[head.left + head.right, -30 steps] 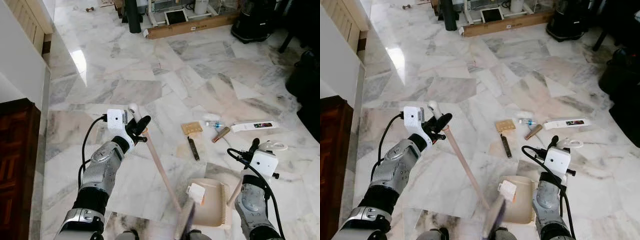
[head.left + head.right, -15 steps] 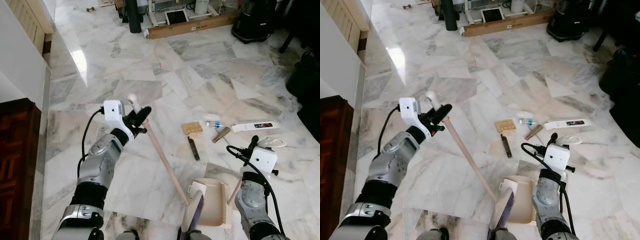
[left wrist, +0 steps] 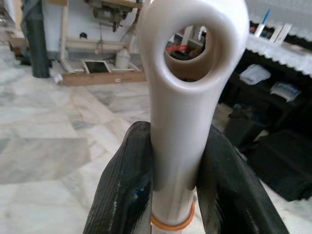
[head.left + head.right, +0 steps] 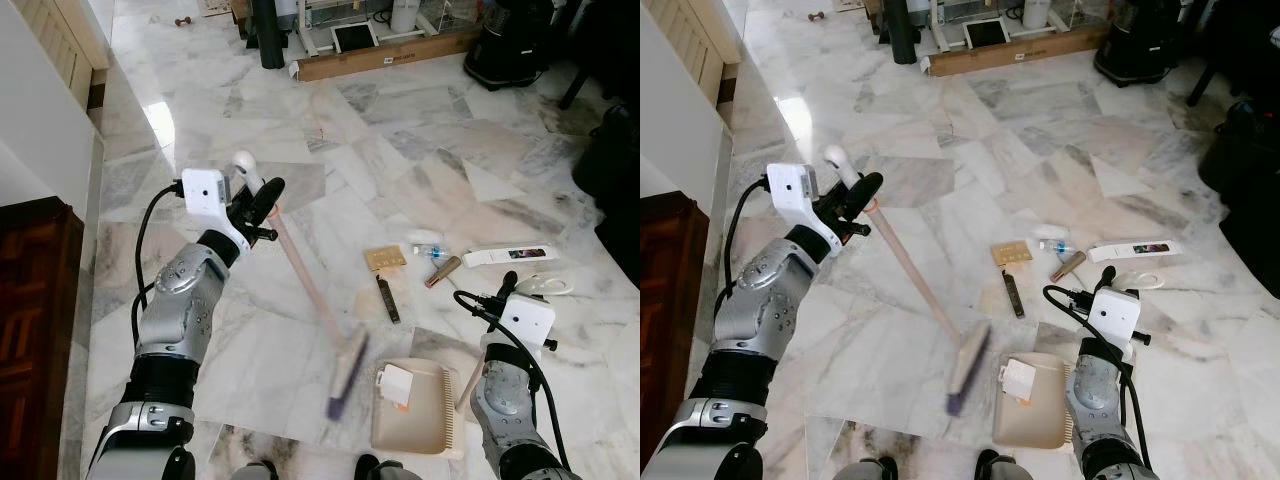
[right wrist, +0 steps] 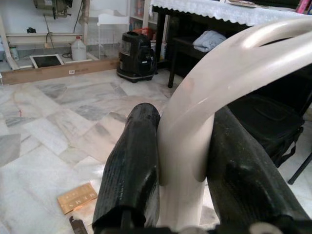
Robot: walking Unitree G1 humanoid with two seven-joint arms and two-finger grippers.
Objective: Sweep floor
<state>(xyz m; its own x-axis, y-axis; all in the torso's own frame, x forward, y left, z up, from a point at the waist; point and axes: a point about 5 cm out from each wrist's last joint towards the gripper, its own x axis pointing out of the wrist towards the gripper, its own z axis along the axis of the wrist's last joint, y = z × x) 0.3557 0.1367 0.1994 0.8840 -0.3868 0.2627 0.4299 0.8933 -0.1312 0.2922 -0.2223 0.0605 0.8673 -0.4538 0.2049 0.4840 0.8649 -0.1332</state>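
— What stands along the far side of the room?

— A long brown cardboard box (image 4: 385,58) lies flat there. Just behind it leans a white-framed dark panel (image 4: 353,36), with a white plastic jug (image 4: 403,14) near that. A black upright cylinder (image 4: 268,35) stands at the box's left end, and a squat black appliance (image 4: 505,45) sits just off its right end.

— And further from the box?

— Well to its left, a pale slatted wooden door (image 4: 55,40); nearer the camera on that same side, a dark red-brown wooden cabinet (image 4: 35,300). Well to the box's right, a bulky black bag (image 4: 612,150) beside a counter with a white lace cloth (image 5: 219,9).
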